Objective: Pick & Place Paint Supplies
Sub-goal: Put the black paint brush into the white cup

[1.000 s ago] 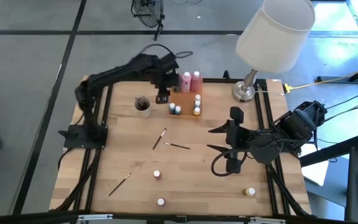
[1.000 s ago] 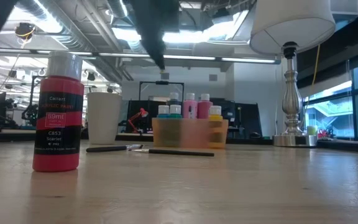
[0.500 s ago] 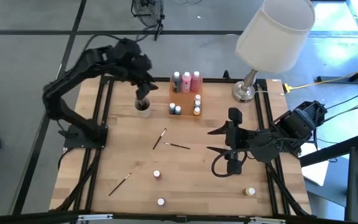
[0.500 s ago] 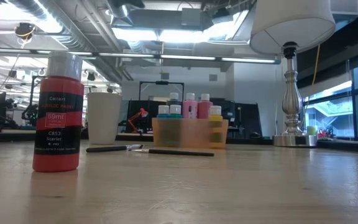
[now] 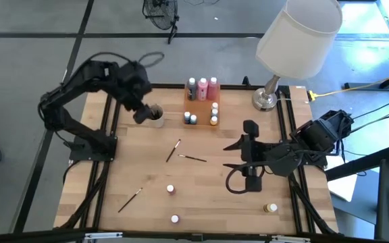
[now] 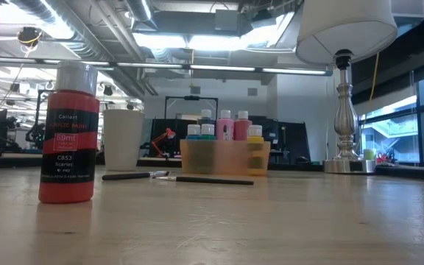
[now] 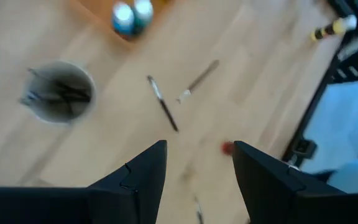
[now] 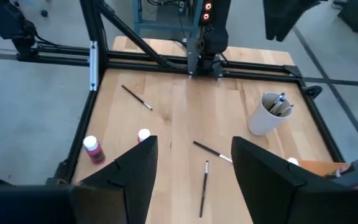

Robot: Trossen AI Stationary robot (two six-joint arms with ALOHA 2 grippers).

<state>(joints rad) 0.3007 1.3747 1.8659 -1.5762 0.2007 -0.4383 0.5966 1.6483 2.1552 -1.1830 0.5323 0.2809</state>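
Left gripper (image 5: pixel 142 113): upper left of the high view, beside the brush cup (image 5: pixel 155 115), fingers apart, holding nothing.
Right gripper (image 5: pixel 247 126): right of centre, parted, empty, waiting.
Paintbrushes (image 5: pixel 173 150): loose at mid-table, crossed near each other.
Advice: descend squarely over one brush shaft, avoiding the orange tray (image 5: pixel 202 116).

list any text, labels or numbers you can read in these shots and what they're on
"Caliart", "59ml", "C853", "Scarlet": on the dark label of the red squeeze paint bottle with a white cap, close in the low view.
A red band of small print under "Caliart": too blurred to read.
Bottles in the translucent orange tray: labels too small to read.
Nothing else readable.
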